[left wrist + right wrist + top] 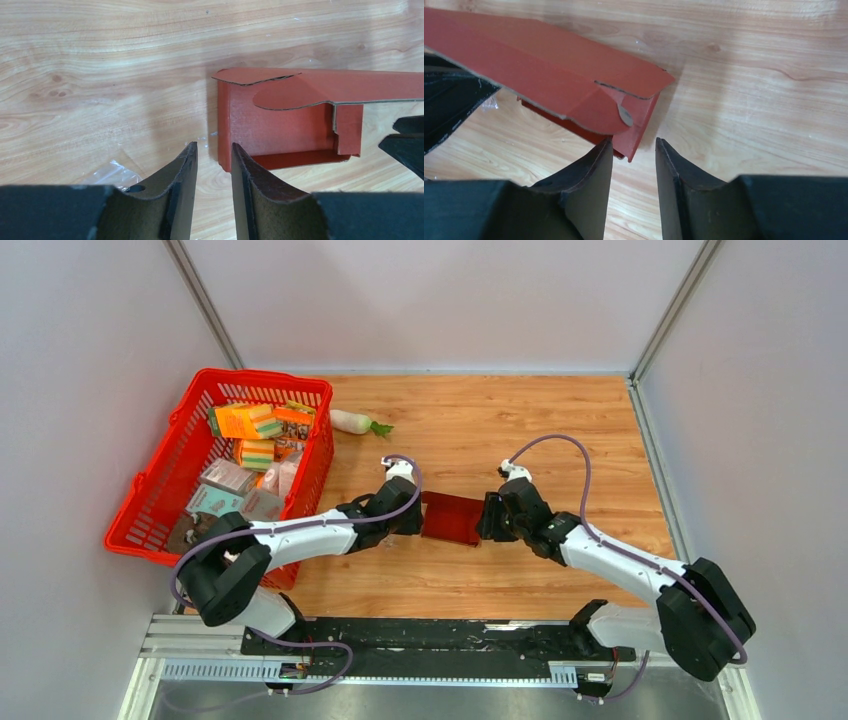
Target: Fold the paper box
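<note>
As fingers flank it, paper box between

nothing is reading clearly anywhere; the packets lying in the red basket are perhaps carrying print, but it is showing too small to make out.

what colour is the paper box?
Plain dark red, with pale cut edges on the box; left wrist view shows it best.
</note>
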{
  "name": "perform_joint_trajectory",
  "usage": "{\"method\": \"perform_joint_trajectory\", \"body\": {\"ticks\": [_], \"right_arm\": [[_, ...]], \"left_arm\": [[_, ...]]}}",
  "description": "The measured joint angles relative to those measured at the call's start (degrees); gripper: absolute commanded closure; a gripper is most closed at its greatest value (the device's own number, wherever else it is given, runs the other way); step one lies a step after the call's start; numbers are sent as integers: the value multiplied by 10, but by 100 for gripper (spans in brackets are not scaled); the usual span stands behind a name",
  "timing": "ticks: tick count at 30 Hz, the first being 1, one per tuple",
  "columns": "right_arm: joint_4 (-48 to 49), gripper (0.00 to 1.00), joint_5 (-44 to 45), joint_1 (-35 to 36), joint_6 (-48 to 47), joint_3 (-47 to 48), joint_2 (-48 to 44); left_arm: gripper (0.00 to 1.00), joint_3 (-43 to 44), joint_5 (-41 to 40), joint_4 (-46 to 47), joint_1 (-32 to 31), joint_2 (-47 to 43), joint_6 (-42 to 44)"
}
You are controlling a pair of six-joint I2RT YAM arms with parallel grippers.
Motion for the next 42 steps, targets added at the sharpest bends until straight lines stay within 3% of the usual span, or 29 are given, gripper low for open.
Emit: {"method": "perform_joint_trajectory", "body": {"ticks": [21, 24, 25, 28, 32, 39, 42], "right_arm": [[80, 68, 54, 16, 10, -5, 100], [79, 81, 66, 24, 11, 0, 113], [76, 90, 72, 27, 12, 2, 118], [67, 100, 96, 37, 14, 15, 138], [41, 100, 140, 57, 19, 55, 176], [-71, 100, 319, 133, 39, 185, 300], [-87, 100, 358, 151, 40, 198, 319]], "left_arm": [[61, -44, 38, 46, 3, -6, 14], [62, -44, 44, 52, 3, -6, 17], [62, -44, 46, 54, 3, -6, 17], [62, -49, 49, 56, 3, -14, 20], [64, -61, 48, 57, 3, -37, 24], [64, -91, 29, 57, 3, -87, 25], [64, -97, 19, 53, 3, -99, 25]]}}
